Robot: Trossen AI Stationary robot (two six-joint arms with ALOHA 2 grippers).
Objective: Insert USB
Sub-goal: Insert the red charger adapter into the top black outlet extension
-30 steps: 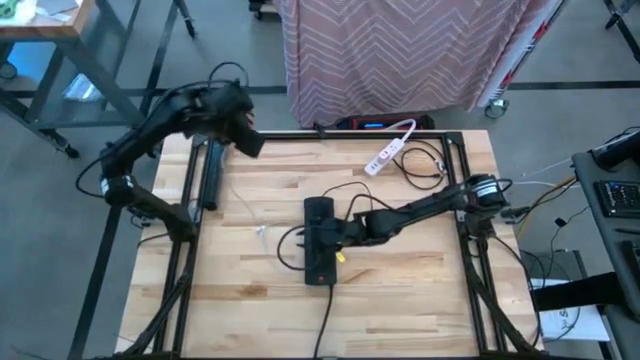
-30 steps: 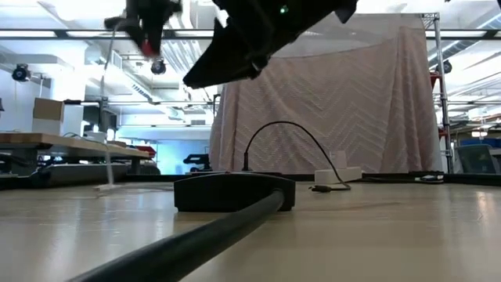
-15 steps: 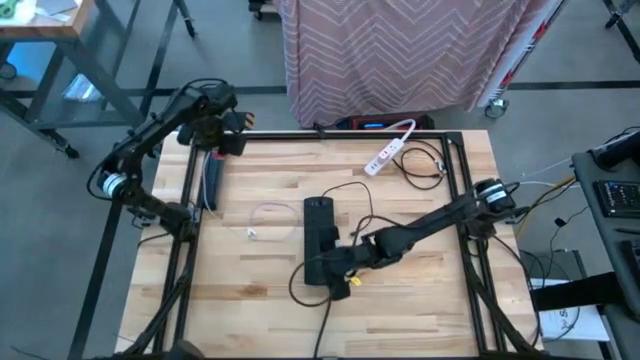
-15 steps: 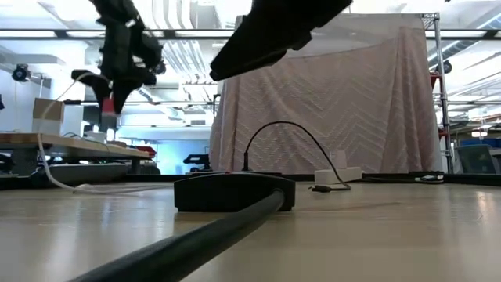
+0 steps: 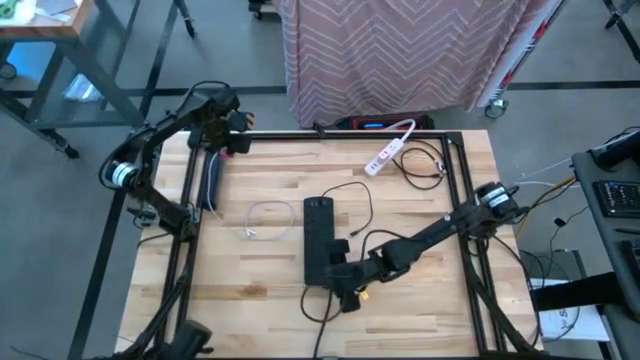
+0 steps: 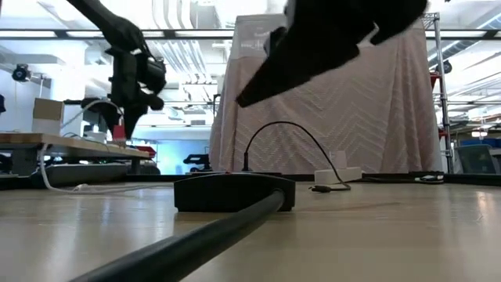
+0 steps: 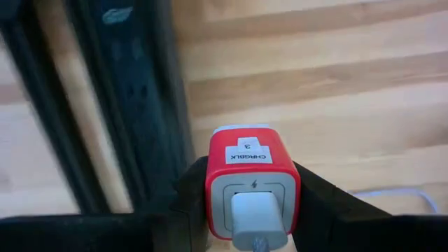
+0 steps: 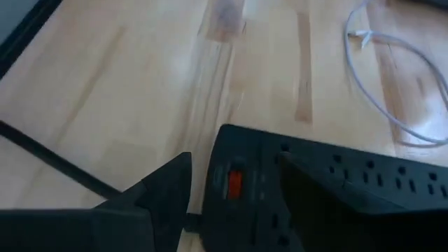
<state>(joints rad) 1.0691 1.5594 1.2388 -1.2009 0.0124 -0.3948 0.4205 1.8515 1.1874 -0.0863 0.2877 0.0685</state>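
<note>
Writing I can read: the red USB charger in my left wrist view carries a white label reading "CHRGBLK" with a "3" above it, and a lightning mark over its port.
Left gripper: I have it at the table's far-left corner, fingers pinching the red charger from both sides, a white plug seated in the port.
Change on the left: half a second ago this arm was at nearly the same corner; a second ago it hung further in over the boards.
Spare strip: a black power strip lies along the left edge, just left of the charger in my wrist view.
White USB cable: it lies looped on the wood left of centre, its free end resting on the boards; a second ago it was barely visible there.
Black power strip: it lies at table centre, lengthwise front to back, red switch at its near end.
Right gripper: spread apart, straddling the strip's switch end near the front edge.
Change on the right: I see it has travelled along the strip toward the front edge over the last second.
White power strip: far edge, right of centre, with a dark cable coiled beside it.
</note>
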